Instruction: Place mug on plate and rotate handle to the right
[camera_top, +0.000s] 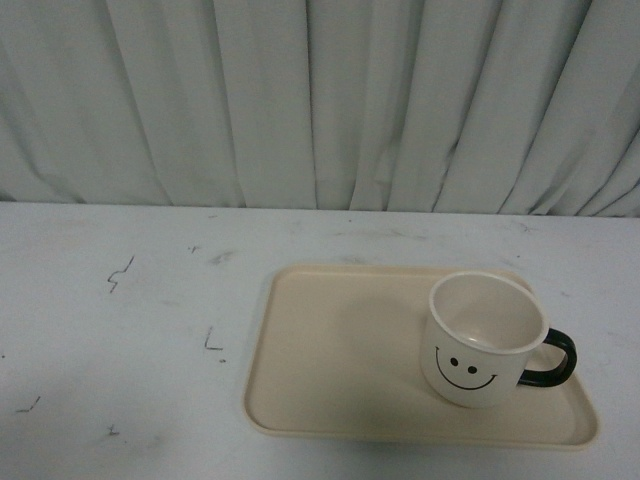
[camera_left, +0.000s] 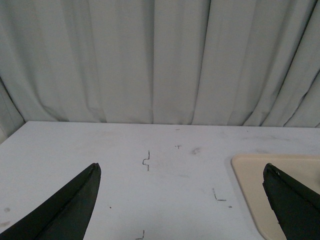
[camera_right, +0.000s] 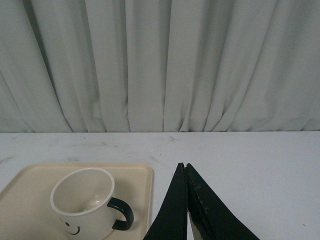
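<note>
Cream-white and upright, the mug (camera_top: 484, 340) stood on the plate (camera_top: 340, 360), in the plate's right-hand part as the front view showed it. Its black smiley face looked toward the robot, and the inside of the mug was bare. The handle (camera_top: 556, 360), a dark green-black glossy loop, stuck out to the right and reached close to the plate's right rim. In the right wrist view the mug (camera_right: 86, 202) showed with the handle (camera_right: 122, 214) turned toward the side where the right fingers were.

The plate was beige, flat, with rounded corners and a low raised rim, and it lay flat on the desk (camera_top: 110, 330), toward the right of the front view. The rest of its surface, left of the mug, carried nothing.

The right gripper (camera_right: 186, 166) hung apart from the mug, beside the plate (camera_right: 135, 175) and over the bare desk; its two dark fingers (camera_right: 175, 210) were pressed together at the tips and gripped nothing. The left gripper (camera_left: 182, 170) was spread wide, its fingers (camera_left: 70, 205) well apart with nothing between them, over the desk (camera_left: 150, 145), with a corner of the plate (camera_left: 250, 180) just beside one finger. Neither arm showed in the front view.

The desk was pale, with a few small dark scuff marks (camera_top: 120, 272). A pleated grey-white curtain (camera_top: 320, 100) hung behind it.
</note>
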